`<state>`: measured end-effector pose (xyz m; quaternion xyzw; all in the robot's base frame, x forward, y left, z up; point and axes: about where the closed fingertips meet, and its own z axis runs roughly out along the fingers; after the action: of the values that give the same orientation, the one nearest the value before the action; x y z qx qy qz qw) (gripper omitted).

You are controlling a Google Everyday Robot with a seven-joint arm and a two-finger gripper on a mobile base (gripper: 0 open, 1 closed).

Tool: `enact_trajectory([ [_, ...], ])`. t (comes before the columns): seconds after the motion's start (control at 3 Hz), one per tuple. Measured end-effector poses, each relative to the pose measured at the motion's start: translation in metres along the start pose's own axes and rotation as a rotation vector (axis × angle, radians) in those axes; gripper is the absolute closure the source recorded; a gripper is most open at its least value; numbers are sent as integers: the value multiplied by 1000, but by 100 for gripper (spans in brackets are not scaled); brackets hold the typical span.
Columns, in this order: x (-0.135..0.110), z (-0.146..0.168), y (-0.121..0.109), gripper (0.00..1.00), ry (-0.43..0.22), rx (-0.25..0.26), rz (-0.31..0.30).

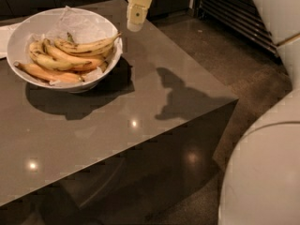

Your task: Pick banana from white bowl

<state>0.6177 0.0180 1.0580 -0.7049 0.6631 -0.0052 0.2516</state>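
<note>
Several bananas are piled in the white bowl (70,85) on crumpled paper (80,24). The target banana (86,46) is the long speckled one lying on top, its stem poking right over the rim. The gripper (135,24) hangs just right of the bowl, above the dark table (140,102); it's spread wide open. I'd come in from above, line up across the banana's middle, and pinch only that one, not its neighbours underneath.
</note>
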Motion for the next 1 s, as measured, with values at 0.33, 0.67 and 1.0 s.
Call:
enact_trajectory([
  [0.33, 0, 4, -6, 0, -23, 6, 14],
  [0.67, -28, 21, -8, 0, -81, -38, -13],
  [1.0, -51, 37, -12, 0, -114, -75, -35],
])
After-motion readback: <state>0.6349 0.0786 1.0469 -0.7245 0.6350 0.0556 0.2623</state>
